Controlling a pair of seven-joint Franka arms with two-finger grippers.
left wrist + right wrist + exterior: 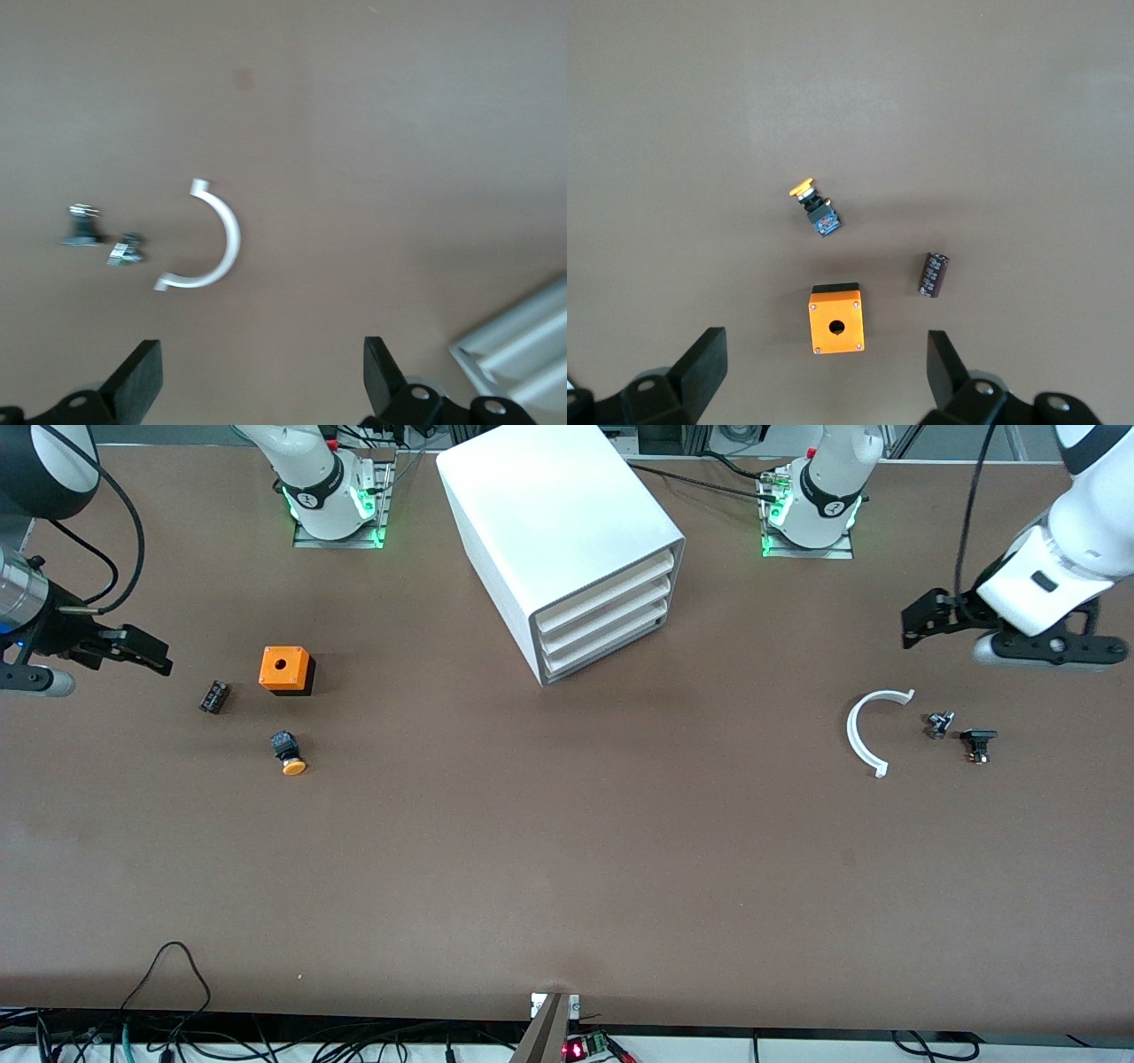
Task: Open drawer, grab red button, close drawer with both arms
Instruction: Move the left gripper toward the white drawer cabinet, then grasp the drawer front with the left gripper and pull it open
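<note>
The white cabinet (pixel 567 522) stands at the middle of the table near the arms' bases, its three drawers (pixel 611 615) all shut. The button is in view. My left gripper (pixel 921 615) hangs open and empty over the left arm's end of the table. In the left wrist view that gripper (pixel 263 363) is over the table, with a white curved piece, two small black parts and a corner of the cabinet (pixel 523 345) showing. My right gripper (pixel 146 651) is open and empty over the right arm's end. In the right wrist view it (pixel 826 372) hovers well above an orange box (pixel 835 320).
At the right arm's end lie the orange box with a hole (pixel 285 669), an orange-capped button (pixel 289 753) and a dark cylinder (pixel 213 696). At the left arm's end lie a white curved piece (pixel 861 735) and two small black parts (pixel 939 724) (pixel 977 742). Cables run along the front edge.
</note>
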